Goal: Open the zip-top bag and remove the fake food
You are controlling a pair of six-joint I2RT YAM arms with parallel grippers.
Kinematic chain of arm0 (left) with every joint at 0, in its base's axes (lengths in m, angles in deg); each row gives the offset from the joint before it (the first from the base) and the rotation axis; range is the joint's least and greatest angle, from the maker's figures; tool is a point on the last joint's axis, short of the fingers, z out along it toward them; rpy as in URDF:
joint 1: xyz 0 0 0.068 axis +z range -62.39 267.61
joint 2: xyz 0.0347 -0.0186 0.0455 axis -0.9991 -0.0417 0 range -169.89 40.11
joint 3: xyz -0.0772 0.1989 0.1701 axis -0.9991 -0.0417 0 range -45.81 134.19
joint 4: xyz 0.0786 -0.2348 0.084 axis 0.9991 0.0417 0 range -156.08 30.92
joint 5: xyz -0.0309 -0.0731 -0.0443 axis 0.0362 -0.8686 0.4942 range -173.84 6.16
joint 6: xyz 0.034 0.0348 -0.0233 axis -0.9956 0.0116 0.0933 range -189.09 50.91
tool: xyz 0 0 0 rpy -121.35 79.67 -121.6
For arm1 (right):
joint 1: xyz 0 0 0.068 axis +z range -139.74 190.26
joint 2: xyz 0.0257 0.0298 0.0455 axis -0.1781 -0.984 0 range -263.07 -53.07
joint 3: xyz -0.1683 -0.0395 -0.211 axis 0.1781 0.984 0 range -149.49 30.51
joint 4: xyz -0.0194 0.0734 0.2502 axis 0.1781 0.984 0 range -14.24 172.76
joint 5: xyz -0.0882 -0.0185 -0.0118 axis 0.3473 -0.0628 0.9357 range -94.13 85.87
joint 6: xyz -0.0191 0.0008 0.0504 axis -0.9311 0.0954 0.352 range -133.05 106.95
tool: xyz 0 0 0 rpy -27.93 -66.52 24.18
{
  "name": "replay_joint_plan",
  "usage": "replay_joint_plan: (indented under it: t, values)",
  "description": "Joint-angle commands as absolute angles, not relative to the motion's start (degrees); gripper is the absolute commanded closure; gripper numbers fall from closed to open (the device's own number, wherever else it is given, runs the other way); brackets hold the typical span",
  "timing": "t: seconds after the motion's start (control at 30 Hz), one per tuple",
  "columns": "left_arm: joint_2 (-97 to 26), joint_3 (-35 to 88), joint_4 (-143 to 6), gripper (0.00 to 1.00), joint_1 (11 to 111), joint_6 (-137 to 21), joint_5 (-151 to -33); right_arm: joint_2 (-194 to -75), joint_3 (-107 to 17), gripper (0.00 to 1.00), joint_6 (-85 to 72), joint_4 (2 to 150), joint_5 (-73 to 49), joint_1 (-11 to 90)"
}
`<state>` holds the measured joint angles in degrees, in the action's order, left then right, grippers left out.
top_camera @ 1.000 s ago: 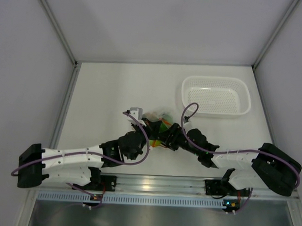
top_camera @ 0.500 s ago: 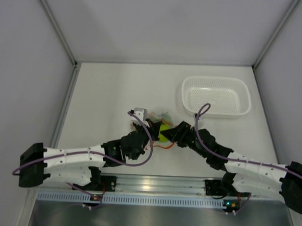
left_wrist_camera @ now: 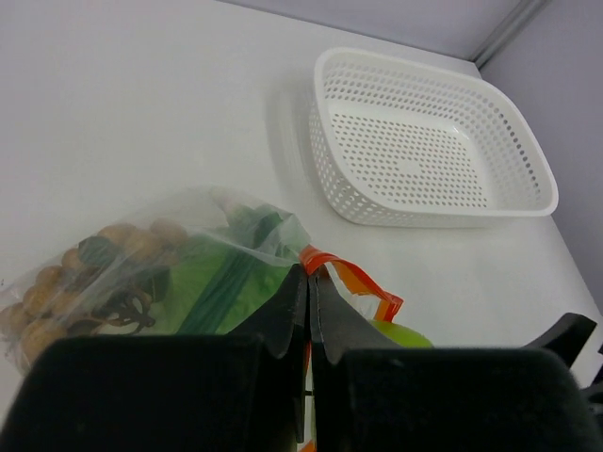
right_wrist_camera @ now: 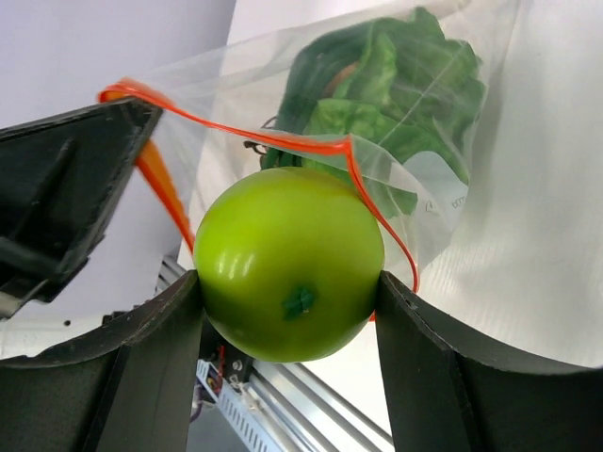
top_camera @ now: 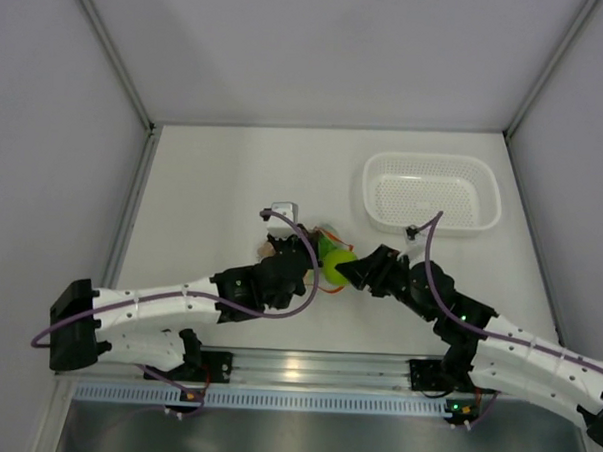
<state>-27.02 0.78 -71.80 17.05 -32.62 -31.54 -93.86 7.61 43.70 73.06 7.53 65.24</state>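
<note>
The clear zip-top bag [left_wrist_camera: 179,254] lies mid-table with its orange-red zip strip [left_wrist_camera: 353,278] open. My left gripper [left_wrist_camera: 308,282] is shut on the strip's edge. Inside the bag sit the green lettuce [right_wrist_camera: 386,94] and the brown ball cluster [left_wrist_camera: 57,292]. My right gripper [right_wrist_camera: 287,301] is shut on the lime-green fruit [right_wrist_camera: 290,264], held at the bag's mouth. In the top view the fruit [top_camera: 337,265] sits between the left gripper [top_camera: 305,254] and the right gripper [top_camera: 352,272].
A white perforated basket [top_camera: 482,219] stands at the back right; it also shows in the left wrist view [left_wrist_camera: 325,141]. Grey walls enclose the table on three sides. A metal rail [top_camera: 305,366] runs along the near edge.
Both arms have shifted slightly forward with the bag. The right arm has moved to the right, and the green fruit now shows at the bag's mouth between its fingers.
</note>
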Motion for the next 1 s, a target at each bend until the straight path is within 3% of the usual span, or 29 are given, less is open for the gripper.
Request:
replay_joint_plan:
  t: [0.0,0.27,0.7,0.97]
  values:
    - [-26.7,3.8,-68.4,1.0,18.2,-28.8,-29.1,-90.7,2.3,0.71,40.0,79.0,7.5,66.0]
    - [-24.2,3.1,-63.4,1.0,23.0,-25.8,-31.7,-89.1,-6.2,0.71,32.6,88.2,8.2,62.5]
    - [-15.7,-1.1,-60.0,1.0,24.8,-25.6,-33.6,-105.0,-12.2,0.71,20.3,87.5,-3.8,31.1]
    - [-11.1,-4.5,-59.6,1.0,24.9,-25.4,-35.4,-117.4,-18.8,0.71,15.3,87.9,-5.0,21.2]
